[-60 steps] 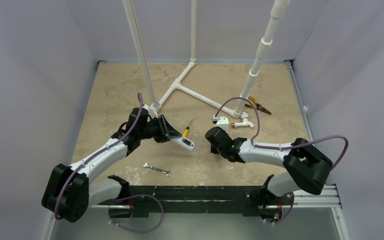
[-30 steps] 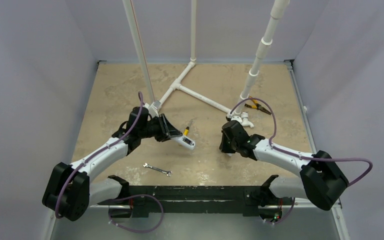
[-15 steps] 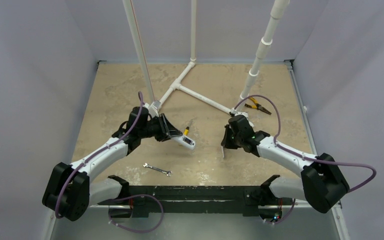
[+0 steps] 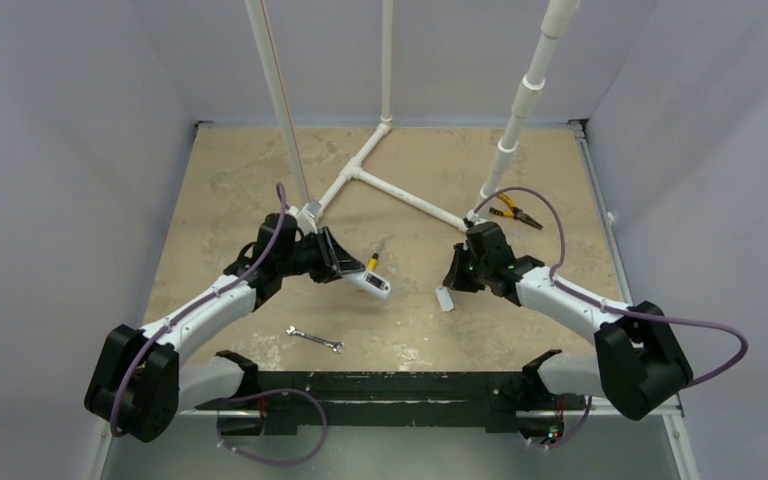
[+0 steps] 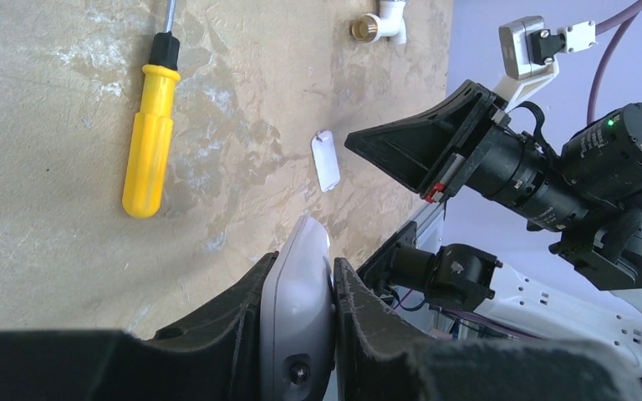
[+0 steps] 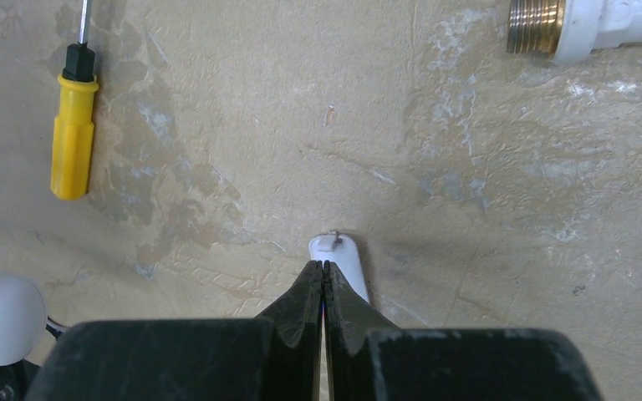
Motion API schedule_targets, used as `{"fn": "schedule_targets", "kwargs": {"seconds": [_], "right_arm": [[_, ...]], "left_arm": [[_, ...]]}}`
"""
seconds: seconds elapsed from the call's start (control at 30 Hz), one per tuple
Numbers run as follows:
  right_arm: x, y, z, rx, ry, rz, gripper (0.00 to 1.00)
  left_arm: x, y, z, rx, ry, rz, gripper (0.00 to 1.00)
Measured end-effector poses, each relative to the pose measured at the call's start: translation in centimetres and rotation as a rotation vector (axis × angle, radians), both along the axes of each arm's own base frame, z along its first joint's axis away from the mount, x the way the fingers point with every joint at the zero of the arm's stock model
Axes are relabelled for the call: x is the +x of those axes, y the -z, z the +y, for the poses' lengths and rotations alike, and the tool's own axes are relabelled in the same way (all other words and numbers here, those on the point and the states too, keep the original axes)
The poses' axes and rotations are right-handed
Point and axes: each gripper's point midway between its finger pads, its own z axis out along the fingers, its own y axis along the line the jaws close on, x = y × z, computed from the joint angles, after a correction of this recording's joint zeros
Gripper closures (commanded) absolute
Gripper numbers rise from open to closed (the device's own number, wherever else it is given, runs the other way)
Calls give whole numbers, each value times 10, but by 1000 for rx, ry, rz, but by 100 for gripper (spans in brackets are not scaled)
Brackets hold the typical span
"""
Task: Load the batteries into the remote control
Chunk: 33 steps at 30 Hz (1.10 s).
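Observation:
My left gripper (image 4: 348,270) is shut on the white remote control (image 4: 371,285) and holds it above the table; in the left wrist view the remote (image 5: 301,288) sits edge-on between the pads. My right gripper (image 4: 456,279) is shut and empty, its tips (image 6: 323,266) just over a small white battery cover (image 6: 354,261). The cover lies flat on the table in the top view (image 4: 444,298) and shows in the left wrist view (image 5: 326,160). No batteries are in view.
A yellow-handled screwdriver (image 4: 372,262) lies behind the remote. A small wrench (image 4: 315,339) lies near the front edge. Yellow pliers (image 4: 515,212) lie at the back right. A white PVC pipe frame (image 4: 390,185) with a brass fitting (image 6: 535,29) crosses the back.
My right arm swung from the centre to the right and rose a little. The white cover that hung at its tips now lies flat on the table. The left arm has not moved.

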Motion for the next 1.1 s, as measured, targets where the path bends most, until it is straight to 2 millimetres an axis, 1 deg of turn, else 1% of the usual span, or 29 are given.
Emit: {"fn": "schedule_targets", "kwargs": {"seconds": [0.07, 0.1, 0.13, 0.2, 0.43, 0.53, 0.7, 0.87, 1.1], "right_arm": [[-1, 2, -1, 1, -3, 5, 84], [-1, 2, -1, -2, -8, 4, 77], [-1, 3, -2, -11, -13, 2, 72], [-2, 4, -5, -30, -26, 1, 68], [-10, 13, -21, -123, -37, 26, 65], [-15, 15, -23, -141, -47, 41, 62], [-20, 17, -19, -146, -80, 49, 60], [-25, 25, -13, -153, -112, 70, 60], [-18, 25, 1, -159, -145, 54, 65]], "left_arm": [[0, 0, 0, 0, 0, 0, 100], [0, 0, 0, 0, 0, 0, 100], [0, 0, 0, 0, 0, 0, 100], [0, 1, 0, 1, 0, 2, 100], [1, 3, 1, 3, -3, 9, 100], [3, 3, 1, 2, -5, 6, 100], [4, 4, 0, 0, -4, 6, 100], [4, 3, 0, -3, -3, 4, 100], [4, 3, 0, -5, -6, 8, 100]]}}
